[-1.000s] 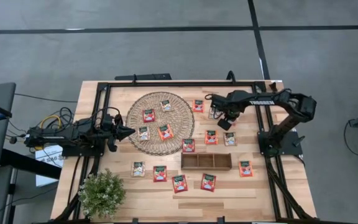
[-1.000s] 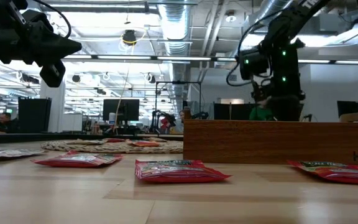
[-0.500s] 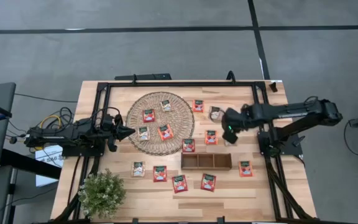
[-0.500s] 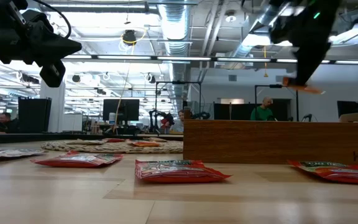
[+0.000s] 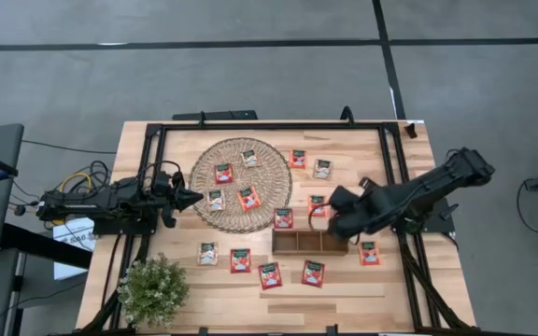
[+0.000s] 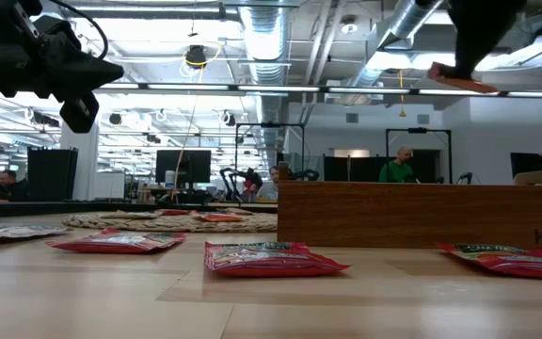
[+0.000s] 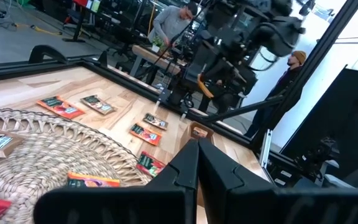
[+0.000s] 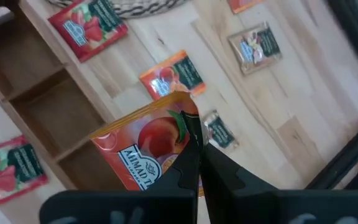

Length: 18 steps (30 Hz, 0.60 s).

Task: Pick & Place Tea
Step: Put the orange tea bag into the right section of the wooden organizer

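Observation:
Several small square tea sachets lie flat, some on the round wicker mat, such as a red one, others on the wood, such as one by the tray. My right gripper hovers above the right end of the brown three-compartment tray, shut on an orange sachet, which also shows high in the low view. My left gripper waits shut in the air at the mat's left rim, touching nothing. My right gripper pinches the orange sachet between its two fingers at one edge. The sachet is lifted clear of the table and sticks out sideways from the fingertips, nearly level with a slight tilt.
A potted plant stands at the near left corner. A black frame runs round the table. An orange sachet and a beige one lie beyond the tray. People show in the room behind.
My right gripper has moved from the far side of the table toward the near edge. It took hold of an orange sachet to the right of the mat, lifted it clear, and carried it higher over the tray's right end.

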{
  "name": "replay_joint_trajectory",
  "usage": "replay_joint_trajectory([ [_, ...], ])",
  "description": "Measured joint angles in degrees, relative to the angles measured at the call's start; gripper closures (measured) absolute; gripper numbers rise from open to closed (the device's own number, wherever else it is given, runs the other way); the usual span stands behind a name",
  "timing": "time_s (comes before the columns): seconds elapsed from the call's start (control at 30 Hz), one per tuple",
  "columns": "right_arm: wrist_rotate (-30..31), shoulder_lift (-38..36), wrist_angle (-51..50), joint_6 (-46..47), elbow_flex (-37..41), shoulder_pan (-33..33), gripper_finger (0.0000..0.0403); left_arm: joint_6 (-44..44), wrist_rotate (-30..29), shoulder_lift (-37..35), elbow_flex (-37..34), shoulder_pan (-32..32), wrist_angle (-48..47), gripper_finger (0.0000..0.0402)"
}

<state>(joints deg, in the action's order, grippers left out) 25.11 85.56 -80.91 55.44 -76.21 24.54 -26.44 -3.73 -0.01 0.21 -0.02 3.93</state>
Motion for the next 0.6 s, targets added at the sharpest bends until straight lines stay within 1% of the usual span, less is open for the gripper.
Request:
replay_joint_trajectory([
  [0.17,3.61,8.49,-3.77,4.73,-5.94,3.37,0.0403,-0.02,0.00,0.00,-0.02,0.01,-0.47,0.0401],
  [0.33,4.78,16.14,-9.10,11.15,-10.02,6.55,0.0403,-0.02,0.44,0.00,0.00,-0.01,-0.74,0.0402],
  [0.53,6.64,21.58,-9.11,16.33,-10.66,8.89,0.0403,-0.02,2.91,0.00,0.00,0.01,-0.80,0.0402],
  [0.6,7.16,22.90,-9.08,16.64,-10.56,9.00,0.0403,-0.03,3.56,0.00,0.00,-0.01,-0.88,0.0402],
])
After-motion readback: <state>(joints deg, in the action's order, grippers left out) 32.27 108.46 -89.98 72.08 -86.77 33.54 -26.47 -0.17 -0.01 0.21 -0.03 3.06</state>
